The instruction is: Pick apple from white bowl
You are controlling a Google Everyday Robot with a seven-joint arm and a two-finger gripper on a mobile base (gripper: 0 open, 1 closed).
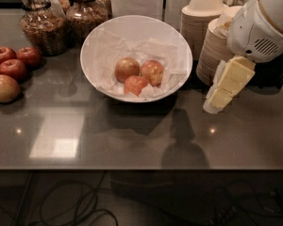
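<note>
Right of the white bowl (132,26) holding the apple (127,69) hangs the pincer (217,99).

the wide round glossy white bowl (91,51) sits mid-way along the dark grey reflective tabletop (132,140). in it, on crumpled white paper lining (108,48), three apples lie bunched together: the small golden-tan apple (127,68) at left, a blushed round apple (152,72) to its right, an orange-red apple (135,85) in front between them. dark red apples (12,68) lie at the table's left edge, with glass jars (40,29) behind them. stacked beige disposable bowls (200,27) stand right of the bowl (towards the back). the robot's two-finger gripper (213,101) hangs in front of them, near the bowl's right rim.
</note>
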